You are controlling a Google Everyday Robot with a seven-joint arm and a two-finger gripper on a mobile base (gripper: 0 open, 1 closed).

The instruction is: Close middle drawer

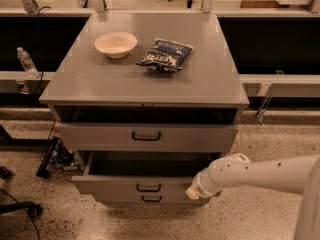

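The middle drawer (pixel 112 183) of the grey cabinet stands pulled out, its dark tray open to view and its small black handle (pixel 148 187) facing me. My gripper (pixel 193 193) is at the end of the white arm reaching in from the right. It sits against the right end of the middle drawer's front panel. The top drawer (pixel 100 136), with a taller front and a wider handle, stands slightly out. The lowest drawer's handle (pixel 151 199) shows just under the middle one.
A white bowl (pixel 115 44) and a blue snack bag (pixel 165 54) lie on the cabinet top (pixel 210 84). A water bottle (pixel 26 62) stands on the left rail. Cables and a chair base (pixel 30 209) lie on the floor at left.
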